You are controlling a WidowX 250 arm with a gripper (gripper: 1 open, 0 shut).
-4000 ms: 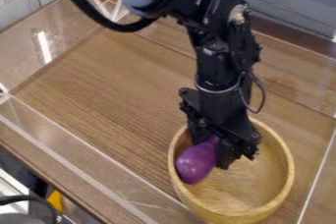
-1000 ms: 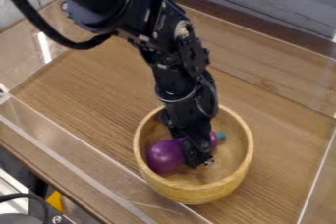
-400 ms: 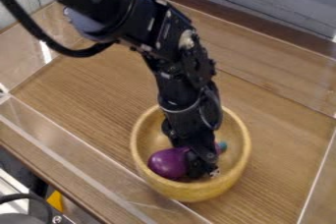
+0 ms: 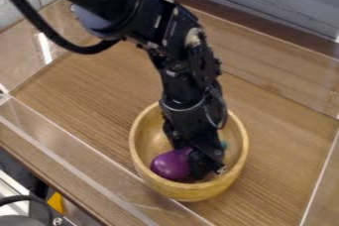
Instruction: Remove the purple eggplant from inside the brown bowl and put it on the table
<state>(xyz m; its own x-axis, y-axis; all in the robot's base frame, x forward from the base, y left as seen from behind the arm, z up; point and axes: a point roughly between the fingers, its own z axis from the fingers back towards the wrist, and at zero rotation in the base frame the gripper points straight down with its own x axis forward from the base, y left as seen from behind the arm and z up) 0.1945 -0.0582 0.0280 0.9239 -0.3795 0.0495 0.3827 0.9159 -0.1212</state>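
Note:
The brown bowl (image 4: pixel 201 190) stands on the table (image 4: pixel 93 81) near its front edge. The purple eggplant (image 4: pixel 169 165) lies low in the bowl's left half, glossy and rounded, its neck hidden behind the fingers. My gripper (image 4: pixel 196 158) reaches straight down into the bowl from the black arm. It is shut, with the eggplant pressed against the left side of its fingers. The eggplant looks held by its hidden neck. The fingertips are down at the bowl's floor.
Clear acrylic walls (image 4: pixel 66 166) border the tabletop at the front, and another runs along the back. The black arm (image 4: pixel 126 17) slants in from the upper left. Bare wood lies left of and behind the bowl.
The gripper, the eggplant and the bowl have all shifted left in the picture since the oldest frame, but over the last second only the bowl has, a little. The gripper stayed shut.

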